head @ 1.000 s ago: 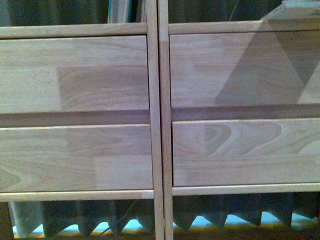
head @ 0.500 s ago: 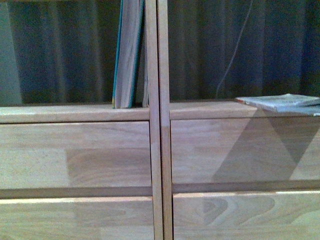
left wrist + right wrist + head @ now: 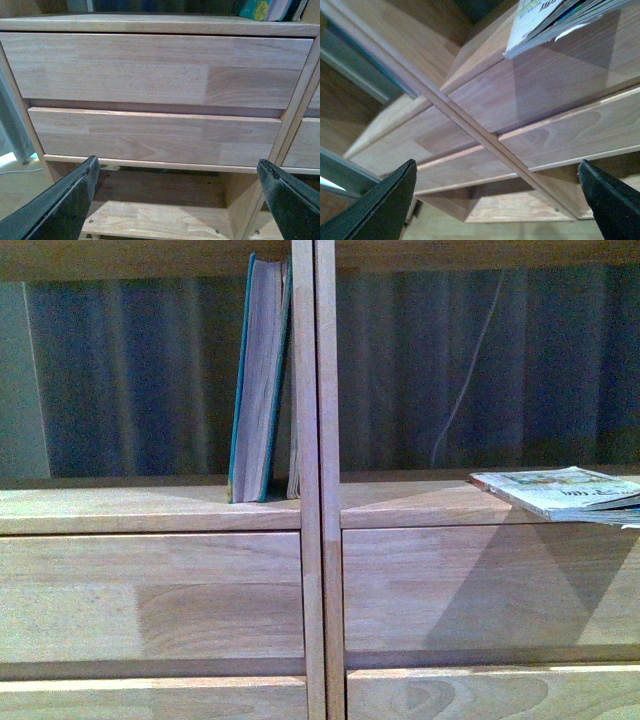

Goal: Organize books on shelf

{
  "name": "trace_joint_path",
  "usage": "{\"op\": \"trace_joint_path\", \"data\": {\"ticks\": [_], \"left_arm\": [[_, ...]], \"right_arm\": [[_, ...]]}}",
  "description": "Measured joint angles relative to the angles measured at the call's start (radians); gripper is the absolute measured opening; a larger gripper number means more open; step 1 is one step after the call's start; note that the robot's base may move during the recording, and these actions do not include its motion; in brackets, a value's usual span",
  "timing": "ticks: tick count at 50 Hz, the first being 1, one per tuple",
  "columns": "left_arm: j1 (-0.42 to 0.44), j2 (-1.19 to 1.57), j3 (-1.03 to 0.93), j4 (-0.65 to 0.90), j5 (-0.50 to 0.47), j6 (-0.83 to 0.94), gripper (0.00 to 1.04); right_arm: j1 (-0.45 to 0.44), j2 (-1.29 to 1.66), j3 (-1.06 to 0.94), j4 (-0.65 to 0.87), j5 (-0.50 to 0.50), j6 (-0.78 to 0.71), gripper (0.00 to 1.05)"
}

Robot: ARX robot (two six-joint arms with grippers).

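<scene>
The light natural-wood twin-column shelf (image 3: 150, 610) fills the front view, and its central double upright (image 3: 320, 540) is the mark for placing everything else. On the board to the left of that upright, the thick teal-covered book (image 3: 258, 380) stands on end with its page edges facing outward. It leans slightly, its top tipped toward the upright. Squeezed between it and the upright is the thinner pale volume (image 3: 292, 460), also on end and only a sliver of it visible. On the board to the right of the upright, well apart from it, the thin floppy booklet with pale printed cover (image 3: 560, 490) lies flat. Its near edge juts out past the board's front lip and throws a wedge of shadow on the wide drawer-like panel (image 3: 480, 590) below. A dark pleated curtain (image 3: 120, 370) hangs behind both open bays, and a thin pale cord (image 3: 470, 370) runs down it to the right of the upright.

Neither arm shows in the front view. In the left wrist view the left pincer (image 3: 176, 162) has its dark jaws spread wide with nothing between them, and it faces the two stacked panels left of the upright. The right pincer (image 3: 496, 165) also gapes empty, low on the other side of the upright, its camera looking up at the overhanging booklet
</scene>
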Motion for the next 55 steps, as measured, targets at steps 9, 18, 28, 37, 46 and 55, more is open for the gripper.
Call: {"op": "trace_joint_path", "data": {"ticks": [9, 18, 28, 37, 46, 55], "left_arm": [[0.0, 0.0, 0.0, 0.0, 0.0, 0.0, 0.97], [0.0, 0.0, 0.0, 0.0, 0.0, 0.0, 0.97], [0.0, 0.0, 0.0, 0.0, 0.0, 0.0, 0.97], [0.0, 0.0, 0.0, 0.0, 0.0, 0.0, 0.97], [0.0, 0.0, 0.0, 0.0, 0.0, 0.0, 0.97], [0.0, 0.0, 0.0, 0.0, 0.0, 0.0, 0.97]], "right_arm": [[0.036, 0.364, 0.179, 0.192, 0.039, 0.417, 0.98], [0.051, 0.594, 0.344, 0.219, 0.15, 0.642, 0.98], [0.063, 0.736, 0.453, 0.223, 0.235, 0.77, 0.98], [0.068, 0.795, 0.527, 0.199, 0.275, 0.806, 0.75], [0.077, 0.841, 0.586, 0.167, 0.331, 0.821, 0.42], [0.085, 0.84, 0.577, 0.219, 0.356, 0.819, 0.08]]}}
